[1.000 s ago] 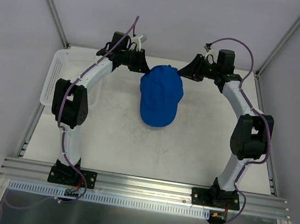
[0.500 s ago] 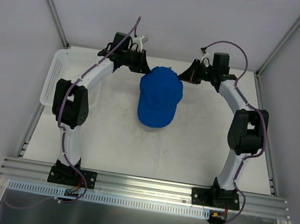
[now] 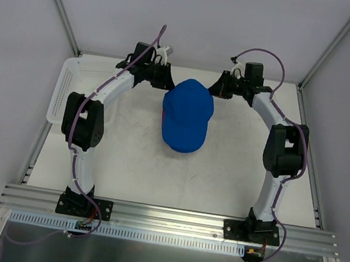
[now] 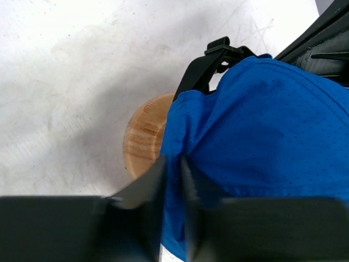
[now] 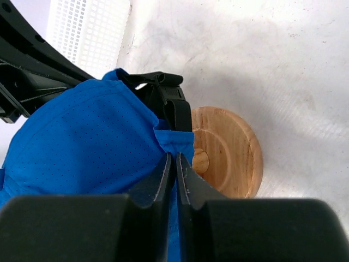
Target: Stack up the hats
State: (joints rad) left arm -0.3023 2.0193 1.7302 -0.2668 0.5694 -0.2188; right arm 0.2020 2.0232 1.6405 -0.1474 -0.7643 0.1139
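A bright blue hat (image 3: 186, 116) hangs between my two grippers at the back middle of the table, brim toward the arms' bases. My left gripper (image 3: 168, 83) is shut on the hat's rear left edge; in the left wrist view its jaws (image 4: 173, 164) pinch blue fabric (image 4: 262, 136). My right gripper (image 3: 214, 89) is shut on the rear right edge, next to the black strap (image 5: 172, 101); the right wrist view has its fingers (image 5: 175, 159) closed on the blue hem (image 5: 92, 136). The hat's back edge is above the wooden disc (image 5: 229, 153).
The round tan wooden disc (image 4: 144, 139) lies on the white tabletop, partly hidden under the hat. A white slatted basket (image 3: 63, 90) stands at the table's left edge, its wall (image 5: 87, 27) also in the right wrist view. Grey walls enclose the back and sides.
My right gripper has closed onto the hat's rear edge. Both wrists have come down slightly, and the hat has barely moved.
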